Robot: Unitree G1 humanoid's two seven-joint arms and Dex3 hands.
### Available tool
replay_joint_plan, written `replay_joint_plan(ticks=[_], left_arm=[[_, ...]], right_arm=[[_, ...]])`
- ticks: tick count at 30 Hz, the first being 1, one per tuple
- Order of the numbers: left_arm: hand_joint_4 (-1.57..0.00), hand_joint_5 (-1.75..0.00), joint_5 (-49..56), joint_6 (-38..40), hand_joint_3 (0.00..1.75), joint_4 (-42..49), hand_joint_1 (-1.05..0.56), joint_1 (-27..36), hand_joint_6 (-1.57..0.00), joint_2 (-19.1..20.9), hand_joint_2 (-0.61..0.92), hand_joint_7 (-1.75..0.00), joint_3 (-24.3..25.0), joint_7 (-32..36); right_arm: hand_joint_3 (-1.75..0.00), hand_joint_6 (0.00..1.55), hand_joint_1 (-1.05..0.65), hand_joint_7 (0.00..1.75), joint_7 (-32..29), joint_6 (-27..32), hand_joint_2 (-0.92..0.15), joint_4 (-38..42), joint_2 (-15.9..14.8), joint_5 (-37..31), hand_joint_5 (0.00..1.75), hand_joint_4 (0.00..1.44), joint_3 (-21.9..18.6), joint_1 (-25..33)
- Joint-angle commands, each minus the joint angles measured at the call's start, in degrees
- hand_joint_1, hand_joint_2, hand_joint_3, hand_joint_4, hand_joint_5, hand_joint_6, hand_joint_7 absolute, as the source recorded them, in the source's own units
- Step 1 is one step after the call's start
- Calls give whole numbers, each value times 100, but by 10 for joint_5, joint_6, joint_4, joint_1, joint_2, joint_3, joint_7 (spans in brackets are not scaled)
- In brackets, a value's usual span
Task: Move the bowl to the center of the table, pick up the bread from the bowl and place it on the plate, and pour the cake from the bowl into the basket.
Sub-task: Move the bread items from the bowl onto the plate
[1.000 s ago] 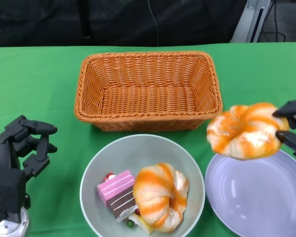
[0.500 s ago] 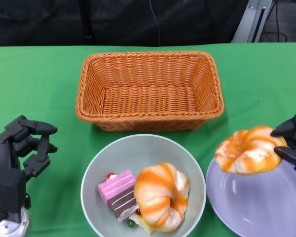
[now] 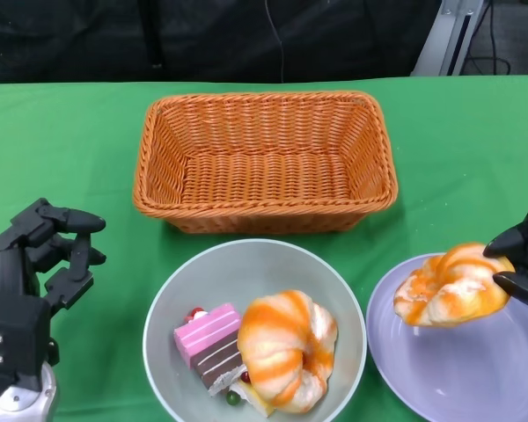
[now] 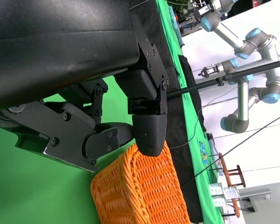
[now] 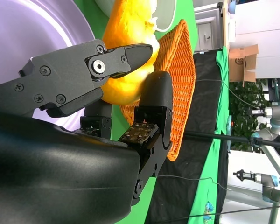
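1. Head view, nearest to us: the pale grey-green bowl (image 3: 255, 264) is round, smooth and glossy, sitting on the bench (image 3: 70, 141) in front of the basket. In it lie a plump, twisted bread (image 3: 286, 350) with orange and cream swirls, and a layered cake (image 3: 209, 345) in pink, white and brown, a blocky slice whose long axis runs slantwise toward the bowl's left rim.
2. Our left robot hand (image 3: 37, 264) hovers at the lower left, black and angular, its fingers loosely apart and holding nothing.
3. To the right, our right robot hand (image 3: 524, 264) pinches a second swirled bread (image 3: 451, 286) by its right side. This bread hangs just over the left part of the lavender plate (image 3: 458, 369), its long axis roughly crosswise to us. We cannot tell whether it touches the plate.
4. The right wrist view shows black fingers (image 5: 126, 56) clamped on the orange-yellow crust.
5. Farther off, the rectangular woven wicker basket (image 3: 264, 163) is orange-brown, its long side crosswise.
6. A green cloth covers the bench; behind it hangs a black backdrop (image 3: 246, 40).
7. The left wrist view shows other robot arms (image 4: 242, 51) in the room beyond.
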Motion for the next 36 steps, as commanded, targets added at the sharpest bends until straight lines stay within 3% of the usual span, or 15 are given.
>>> replay_joint_plan(ticks=[1,13,18,20,24,26,30,36], left_arm=[[-81,-140,6,1,79,-8,-8,1,-86,5,71,-111,0,16],[-81,-143,4,-2,83,-15,-8,3,-85,2,69,-113,0,14],[-80,-144,8,-1,82,-16,-9,5,-85,2,69,-113,0,17],[-80,-143,6,-3,82,-15,-8,5,-85,2,70,-113,1,16],[-80,-140,8,-5,83,-13,-9,4,-85,2,69,-113,1,19],[-81,-140,8,-7,83,-13,-9,4,-85,2,69,-113,2,21],[-81,-140,-27,-29,82,-14,-9,2,-86,-9,68,-112,13,-12],[-80,-141,-120,-41,76,-33,-12,0,-89,-34,70,-106,34,-111]], right_arm=[[-30,67,-12,104,-2,-11,-90,4,-27,-20,150,76,6,-7],[-16,70,-10,96,-29,-46,-92,28,-47,-76,143,79,23,-12],[-19,66,-14,93,-45,-60,-92,38,-72,-125,142,73,50,-14],[-13,73,-14,67,-73,-91,-92,36,-88,-168,124,64,66,-12],[-7,85,-15,22,-111,-119,-92,34,-109,-219,79,68,89,-11],[-4,87,-13,11,-121,-115,-92,29,-117,-230,58,73,98,-10],[-1,86,-10,2,-136,-114,-92,23,-124,-239,32,80,109,-7],[-2,79,-15,0,-174,-136,-92,28,-131,-260,17,85,122,-5]])
